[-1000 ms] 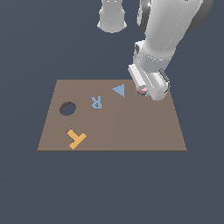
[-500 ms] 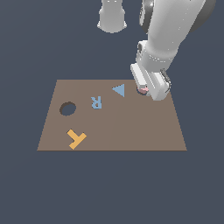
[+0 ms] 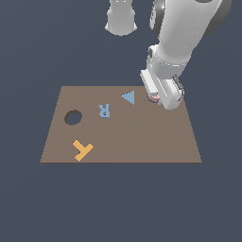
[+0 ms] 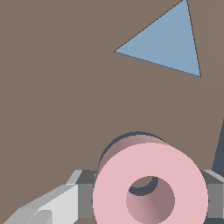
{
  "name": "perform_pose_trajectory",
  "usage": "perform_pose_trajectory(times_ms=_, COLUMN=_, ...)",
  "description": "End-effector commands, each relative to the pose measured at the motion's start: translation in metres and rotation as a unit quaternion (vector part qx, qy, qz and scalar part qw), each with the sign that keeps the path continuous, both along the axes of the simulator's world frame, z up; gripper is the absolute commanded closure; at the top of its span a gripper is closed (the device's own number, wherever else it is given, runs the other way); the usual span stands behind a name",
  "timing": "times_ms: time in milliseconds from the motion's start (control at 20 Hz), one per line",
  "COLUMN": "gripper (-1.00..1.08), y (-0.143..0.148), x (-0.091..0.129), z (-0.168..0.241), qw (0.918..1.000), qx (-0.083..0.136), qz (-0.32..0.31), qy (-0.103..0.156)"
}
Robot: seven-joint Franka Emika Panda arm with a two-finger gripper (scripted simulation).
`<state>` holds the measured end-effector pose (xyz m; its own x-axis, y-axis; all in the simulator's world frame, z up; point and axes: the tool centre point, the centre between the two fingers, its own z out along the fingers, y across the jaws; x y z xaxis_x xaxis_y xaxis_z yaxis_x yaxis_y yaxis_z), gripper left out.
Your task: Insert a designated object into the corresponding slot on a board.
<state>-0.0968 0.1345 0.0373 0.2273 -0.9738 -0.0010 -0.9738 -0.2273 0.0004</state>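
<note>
Lowering step: claw (image 4: pixel 148 192) clamped on pink ring (image 4: pixel 150 183) just beside the blue triangle (image 4: pixel 168 41); next, seat it squarely in its slot (image 4: pixel 114 146).

Only readable signs are letter-shaped pcs lying on the flat brown rectangular board (image 3: pixel 142 137): a small blue letter R (image 3: pixel 104 110), seen upside down in the exterior view, & an orange T-shaped piece (image 3: pixel 82 150). No labels, brands or nos. anywhere else.
</note>
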Motion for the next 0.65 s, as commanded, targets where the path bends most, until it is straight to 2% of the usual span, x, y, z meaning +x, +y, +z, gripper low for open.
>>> perform_pose_trajectory(times_ms=0, gripper=1.08, y=-0.0002, x=0.0000, z=-0.0050, qw=1.0000, qx=0.000, qz=0.000, qy=0.000)
perform_pose_trajectory(times_ms=100, gripper=1.08, y=-0.0003, x=0.0001, z=-0.0067, qw=1.0000, qx=0.000, qz=0.000, qy=0.000)
perform_pose_trajectory(times_ms=150, gripper=-0.92, y=-0.0003, x=0.0001, z=-0.0067, qw=1.0000, qx=0.000, qz=0.000, qy=0.000)
perform_pose_trajectory(times_ms=600, gripper=-0.92, y=-0.0003, x=0.0001, z=-0.0067, qw=1.0000, qx=0.000, qz=0.000, qy=0.000)
